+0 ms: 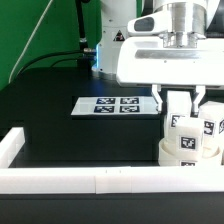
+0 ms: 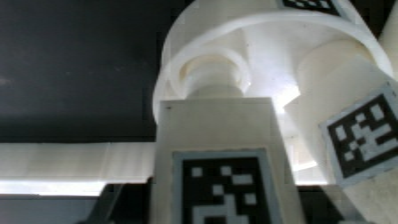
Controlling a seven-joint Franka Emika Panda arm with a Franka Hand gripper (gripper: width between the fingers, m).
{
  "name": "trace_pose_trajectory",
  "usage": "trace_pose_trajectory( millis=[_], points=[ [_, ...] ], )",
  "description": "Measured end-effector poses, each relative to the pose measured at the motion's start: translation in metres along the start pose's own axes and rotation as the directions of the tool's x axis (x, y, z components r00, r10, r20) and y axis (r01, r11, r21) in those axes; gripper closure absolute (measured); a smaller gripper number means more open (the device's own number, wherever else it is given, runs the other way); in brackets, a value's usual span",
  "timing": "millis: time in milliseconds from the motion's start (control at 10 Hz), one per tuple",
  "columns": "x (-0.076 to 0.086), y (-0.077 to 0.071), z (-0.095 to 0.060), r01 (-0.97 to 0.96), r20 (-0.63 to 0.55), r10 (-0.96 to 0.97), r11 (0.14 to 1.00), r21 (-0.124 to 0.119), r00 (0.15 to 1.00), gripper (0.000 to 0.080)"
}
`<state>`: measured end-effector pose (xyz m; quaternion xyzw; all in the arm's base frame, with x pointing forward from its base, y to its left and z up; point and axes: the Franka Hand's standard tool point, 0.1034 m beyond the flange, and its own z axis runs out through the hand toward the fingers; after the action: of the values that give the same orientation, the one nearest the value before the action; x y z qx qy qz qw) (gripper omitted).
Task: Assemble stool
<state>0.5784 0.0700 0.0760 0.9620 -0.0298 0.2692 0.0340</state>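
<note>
1. Right under my pincer is the stool, parked close to the white rail.
2. The seat lies flat on the black table below me, with tagged legs standing upright on it.
3. One leg is straight beneath me. Its top reaches up between my two fingers, and it fills the middle of the wrist view.
4. A second leg stands just beside that one, off to the exterior view's right of my pincer.
5. There's another tag lower down, below my fingers. I can't really say whether that's the third leg.
6. Pincer state: my fingers sit either side of the first leg's top. I honestly can't tell whether they're squeezing it or just flanking it with a gap.
7. The marker board lies flat on the table, toward the exterior view's left of my pincer and well apart from the stool.
</note>
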Motion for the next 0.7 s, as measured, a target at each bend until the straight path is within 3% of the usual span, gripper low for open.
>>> trace_pose_trajectory(
  millis=[100,200,300,400,700],
  points=[
    [0.0000,0.0000,0.0000,0.000,0.000,0.000,1.000,0.000,1.000,0.0383],
    [0.0001,0.0004,0.0000,-0.001,0.000,0.001,1.000,0.000,1.000,0.0383],
    [0.0001,0.0009,0.0001,-0.002,0.000,0.002,1.000,-0.001,1.000,0.0244],
    [0.0001,0.0007,0.0001,-0.001,0.000,0.001,1.000,-0.001,1.000,0.0169],
    [0.0001,0.0008,0.0001,-0.001,0.000,0.001,1.000,-0.001,1.000,0.0153]
  ],
)
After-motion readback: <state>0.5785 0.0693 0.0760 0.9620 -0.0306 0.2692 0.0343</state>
